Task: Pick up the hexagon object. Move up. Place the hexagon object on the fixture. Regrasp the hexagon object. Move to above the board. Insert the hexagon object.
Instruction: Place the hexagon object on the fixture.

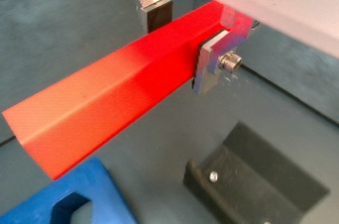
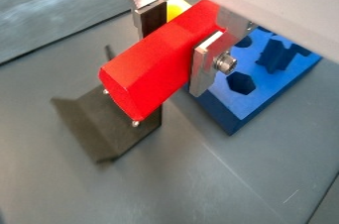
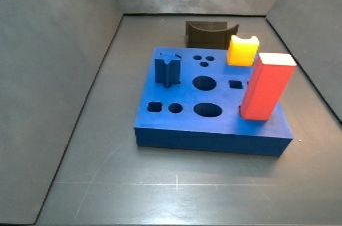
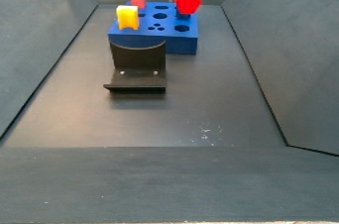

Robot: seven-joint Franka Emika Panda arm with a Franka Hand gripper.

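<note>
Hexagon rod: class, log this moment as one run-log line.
hand: shut on hexagon rod | rod: raised, horizontal | fixture: empty | board: not reached

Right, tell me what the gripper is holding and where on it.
The gripper clamps the long red hexagonal rod around its middle, held horizontal in the air.

The gripper, high above the floor, has flat brushed-silver metal fingers with dark matt pads. The hexagon object between them looks like smooth, slightly glossy red plastic. Fixture: matt black. Board: smooth blue plastic. Floor: dull grey.
</note>
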